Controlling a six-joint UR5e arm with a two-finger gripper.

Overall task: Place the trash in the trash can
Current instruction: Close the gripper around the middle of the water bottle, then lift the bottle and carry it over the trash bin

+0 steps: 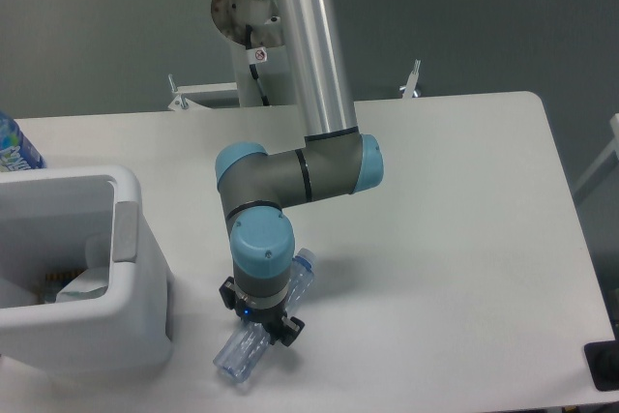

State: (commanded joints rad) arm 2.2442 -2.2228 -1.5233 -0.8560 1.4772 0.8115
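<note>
Currently we have the two-finger gripper (259, 321) pointing straight down over the clear plastic water bottle (253, 342), which lies on the white table (455, 239) just right of the large white rectangular plastic trash can (106, 336). The wrist hides the fingertips, so we cannot tell whether the jaws are clamped on the bottle or only straddling it. The bottle's long axis runs diagonally: its capped neck points up and to the right, toward the far side of the table, and its base points down and to the left, toward the near edge. For this step we should have our grip across the middle of the body, square to that axis, and confirm a firm hold before lifting, because thin plastic is likely to flex and slip.
</note>
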